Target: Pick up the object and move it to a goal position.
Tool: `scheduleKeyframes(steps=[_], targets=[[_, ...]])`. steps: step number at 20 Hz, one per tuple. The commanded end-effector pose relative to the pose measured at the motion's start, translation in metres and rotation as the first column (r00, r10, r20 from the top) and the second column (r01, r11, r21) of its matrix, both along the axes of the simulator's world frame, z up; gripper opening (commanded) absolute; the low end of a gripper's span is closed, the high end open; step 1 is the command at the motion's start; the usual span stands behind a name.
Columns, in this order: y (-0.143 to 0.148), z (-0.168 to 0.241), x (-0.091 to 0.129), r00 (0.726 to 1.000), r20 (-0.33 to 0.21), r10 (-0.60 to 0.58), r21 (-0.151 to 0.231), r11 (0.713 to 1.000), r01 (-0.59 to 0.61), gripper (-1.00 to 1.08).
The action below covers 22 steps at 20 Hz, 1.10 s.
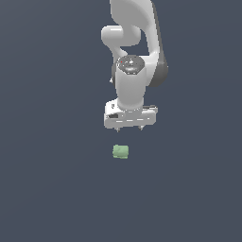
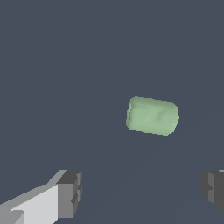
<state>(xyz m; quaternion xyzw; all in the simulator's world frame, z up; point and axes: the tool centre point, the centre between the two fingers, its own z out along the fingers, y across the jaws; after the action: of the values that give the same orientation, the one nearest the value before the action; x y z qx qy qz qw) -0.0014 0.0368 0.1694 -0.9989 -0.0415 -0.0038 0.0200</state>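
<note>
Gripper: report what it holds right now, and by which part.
Nothing is held. The gripper is open, its fingers spread wide with only bare floor between them. The pale green block lies apart from them, untouched.

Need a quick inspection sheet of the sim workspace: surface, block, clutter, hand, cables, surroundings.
Surface: plain dark grey-blue floor, no markings.
Job's things: one small pale green block lying on the floor, apart from the hand; no goal marker seen.
Clutter: nothing seen.
Grippers: hand above the floor, pointing down, offset from the block in the exterior view; wrist view shows dark fingertips wide apart with nothing between them.
Cables: nothing seen.
Surroundings: only the white arm; no walls or fixtures.
</note>
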Motion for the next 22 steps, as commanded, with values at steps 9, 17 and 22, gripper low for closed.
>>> scheduleKeyframes(steps=[9,17,22], targets=[[-0.005,-0.011,0.007,0.98,0.002,0.199,-0.013,0.98,-0.198,1.0],[-0.011,-0.023,0.014,0.913,0.001,0.408,-0.024,0.913,-0.408,1.0],[-0.015,-0.031,0.019,0.848,0.0,0.53,-0.029,0.848,-0.53,1.0]])
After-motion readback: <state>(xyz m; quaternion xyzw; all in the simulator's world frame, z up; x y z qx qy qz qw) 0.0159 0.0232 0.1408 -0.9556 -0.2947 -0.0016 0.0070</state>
